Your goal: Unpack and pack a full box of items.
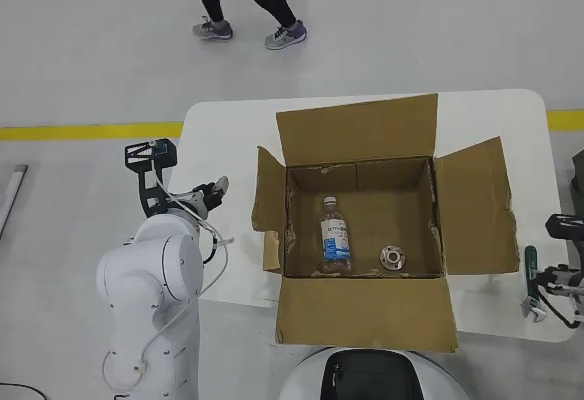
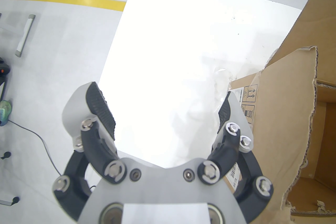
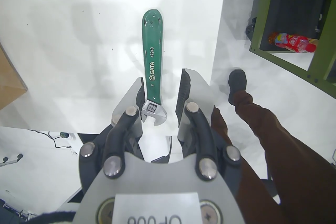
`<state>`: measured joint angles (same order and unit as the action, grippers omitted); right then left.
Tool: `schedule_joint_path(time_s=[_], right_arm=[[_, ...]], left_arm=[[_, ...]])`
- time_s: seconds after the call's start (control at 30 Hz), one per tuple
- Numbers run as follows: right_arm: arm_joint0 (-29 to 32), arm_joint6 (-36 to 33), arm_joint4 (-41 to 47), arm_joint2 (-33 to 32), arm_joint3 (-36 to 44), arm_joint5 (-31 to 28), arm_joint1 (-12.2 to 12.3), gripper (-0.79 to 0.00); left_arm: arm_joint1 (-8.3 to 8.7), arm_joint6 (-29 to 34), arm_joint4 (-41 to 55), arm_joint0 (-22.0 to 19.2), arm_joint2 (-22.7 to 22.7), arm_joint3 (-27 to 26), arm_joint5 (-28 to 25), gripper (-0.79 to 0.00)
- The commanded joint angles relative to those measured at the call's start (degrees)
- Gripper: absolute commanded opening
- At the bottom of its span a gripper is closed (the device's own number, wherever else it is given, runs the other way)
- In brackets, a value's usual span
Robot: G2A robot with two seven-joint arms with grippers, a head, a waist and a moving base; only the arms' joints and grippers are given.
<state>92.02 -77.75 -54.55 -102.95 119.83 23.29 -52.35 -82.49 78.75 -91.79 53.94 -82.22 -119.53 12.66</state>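
On the white surface [image 1: 232,130] in the top view, we see the cardboard box [image 1: 362,130] standing at the middle with all four flaps folded outward. A clear bottle [image 1: 335,235] lies on the box floor, cap toward 12 o'clock, with a white and blue label around its body whose print is too small for us to make out. A small round metal part [image 1: 392,258] lies just beside it at 3 o'clock, apart from it. The left gripper [image 1: 215,188] is at 9 o'clock from the box, over the surface's edge. At 4 o'clock from the box, near the surface's edge, lies a green-handled wrench [image 1: 530,265], with the right gripper [image 1: 544,300] at its 6 o'clock end.

From the left wrist view, we find the left gripper [image 2: 160,93] with its fingers [image 2: 101,107] wide apart and nothing between them, above the bare surface [image 2: 170,33]. The box [image 2: 288,109] is just beside one finger; its side wall carries printed handling symbols [image 2: 248,101] and a barcode sticker [image 2: 235,175].

From the right wrist view, the right gripper [image 3: 163,79] has its fingers [image 3: 182,93] apart, one on each side of the wrench [image 3: 153,51] at its metal head end. We cannot tell whether a pad touches the head. The green handle bears white lettering and points away from the gripper across the surface [image 3: 78,12]. Off the surface, a bottle with a red label [image 3: 294,42] lies on a shelf in a green frame [image 3: 258,25].
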Motion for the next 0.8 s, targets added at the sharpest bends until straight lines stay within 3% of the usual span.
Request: schedule_joint_path(time_s=[0.0,0.77], right_arm=[[-0.81,0.03,-0.46,0.89,-0.90,-0.15,-0.02,-0.502],[-2.87,0.78,-1.20,3.81,-4.44,-0.93,-0.60,-0.545]], left_arm=[[0.00,0.00,0.00,0.00,0.00,0.00,0.00,0.000],[0.00,0.00,0.00,0.00,0.00,0.00,0.00,0.000]])
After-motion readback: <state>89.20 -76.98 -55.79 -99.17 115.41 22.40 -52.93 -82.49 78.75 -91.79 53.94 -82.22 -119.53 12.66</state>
